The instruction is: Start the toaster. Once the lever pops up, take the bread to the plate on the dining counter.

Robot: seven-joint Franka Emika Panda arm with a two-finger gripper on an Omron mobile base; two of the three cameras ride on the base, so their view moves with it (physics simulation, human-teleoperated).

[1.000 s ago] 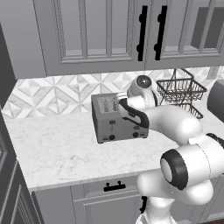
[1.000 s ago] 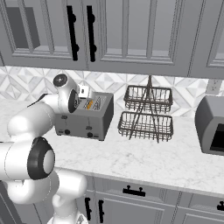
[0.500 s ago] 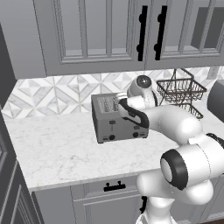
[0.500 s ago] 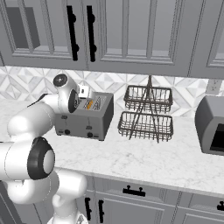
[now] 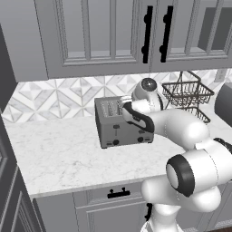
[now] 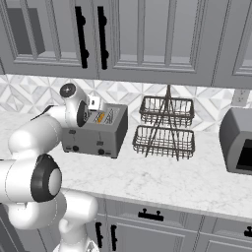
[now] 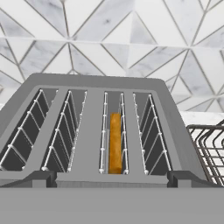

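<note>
The toaster (image 5: 120, 122) stands on the marble counter (image 5: 59, 154) near the tiled back wall (image 7: 109, 39), with its 4 slots on top and 2 small black knobs low on its front. No brand, label or writing can be read on it or on anything else here.

In the hand view the bread (image 7: 115, 143) sits upright in the 3rd slot from the left, its golden-orange edge showing between the wire guides; the other 3 slots show bare wire. From the right base view the same slice (image 6: 100, 117) shows as an orange strip in the toaster top (image 6: 106, 118).

The gripper (image 6: 93, 103) hangs at the near, front edge of the toaster, just short of the slots, touching nothing that can be seen. Its fingers are spread wide and grasp nothing.

To the right of the toaster, just beside it, stands a 2-tier wire basket (image 6: 165, 128). Farther right is a grey toaster oven (image 6: 237, 140) with a dark door. Grey wall cabinets (image 5: 108, 36) with black handles hang above the counter.
</note>
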